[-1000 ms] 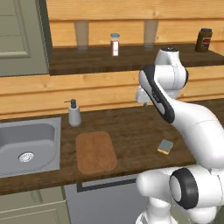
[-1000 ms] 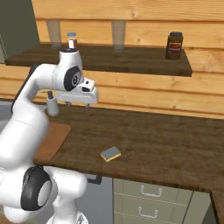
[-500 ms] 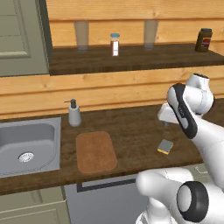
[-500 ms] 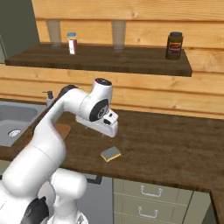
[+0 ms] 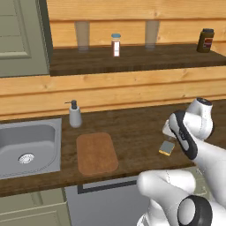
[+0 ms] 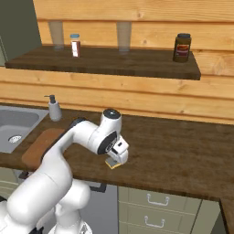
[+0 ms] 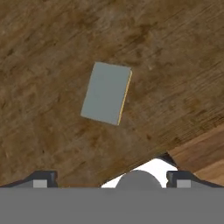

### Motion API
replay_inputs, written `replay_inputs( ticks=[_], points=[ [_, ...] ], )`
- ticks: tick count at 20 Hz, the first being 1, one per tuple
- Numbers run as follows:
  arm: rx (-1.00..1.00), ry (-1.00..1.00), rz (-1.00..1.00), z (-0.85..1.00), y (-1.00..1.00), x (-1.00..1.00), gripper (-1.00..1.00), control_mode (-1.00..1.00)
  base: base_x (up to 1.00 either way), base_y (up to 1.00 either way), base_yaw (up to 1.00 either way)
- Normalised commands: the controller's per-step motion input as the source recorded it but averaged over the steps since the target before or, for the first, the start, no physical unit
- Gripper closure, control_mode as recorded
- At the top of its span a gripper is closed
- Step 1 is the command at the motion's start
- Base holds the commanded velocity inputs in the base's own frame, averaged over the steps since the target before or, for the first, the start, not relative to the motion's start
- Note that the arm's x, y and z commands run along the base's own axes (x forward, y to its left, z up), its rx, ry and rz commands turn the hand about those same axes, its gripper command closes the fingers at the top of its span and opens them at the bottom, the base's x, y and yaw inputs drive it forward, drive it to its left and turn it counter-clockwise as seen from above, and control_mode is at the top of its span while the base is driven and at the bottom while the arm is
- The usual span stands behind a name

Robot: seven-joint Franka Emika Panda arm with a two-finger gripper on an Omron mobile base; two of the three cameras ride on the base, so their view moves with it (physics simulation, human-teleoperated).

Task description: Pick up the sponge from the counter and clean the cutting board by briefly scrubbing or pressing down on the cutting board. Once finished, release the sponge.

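The kitchen has a long dark wood counter [image 5: 132, 128] with pale wood planks on the wall behind it and a shelf with jars up above. The sponge [image 7: 106, 92] lies flat on the counter, grey-blue side up, with its thin yellow layer showing along one long edge. It sits close to the front edge of the counter, with bare wood all around it. The gripper [image 7: 109, 178] hangs right over the sponge with its two tips spread wide apart and nothing between them. The sponge looks small, light and soft, so it should squash a little when it is pinched and is not likely to break or slip. A good place to hold it is across its two long sides, near the middle. It lies a bit crooked, so the hand may need to turn to line up. The cutting board [image 5: 96, 152] lies well apart to the left, near the sink [image 5: 27, 148] and the soap bottle [image 5: 74, 114]. The way over to it looks open.
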Motion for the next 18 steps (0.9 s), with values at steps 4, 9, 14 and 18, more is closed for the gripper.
replay_inputs(
  ticks=[4, 9, 14, 18],
  points=[
    [0.01, 0.13, -0.05, -0.19, -0.2, 0.69, -1.0, -1.0, 0.0, 0.0, 0.0],
    [0.01, 0.08, -0.01, -0.28, -0.14, 0.36, -1.0, -1.0, 0.0, 0.0, 0.0],
    [0.0, 0.05, 0.0, -0.41, -0.11, 0.06, -1.0, -1.0, 0.0, 0.0, 0.0],
    [0.0, 0.02, 0.0, -0.43, -0.02, 0.03, -1.0, -1.0, 0.0, 0.0, 0.0]
  ],
)
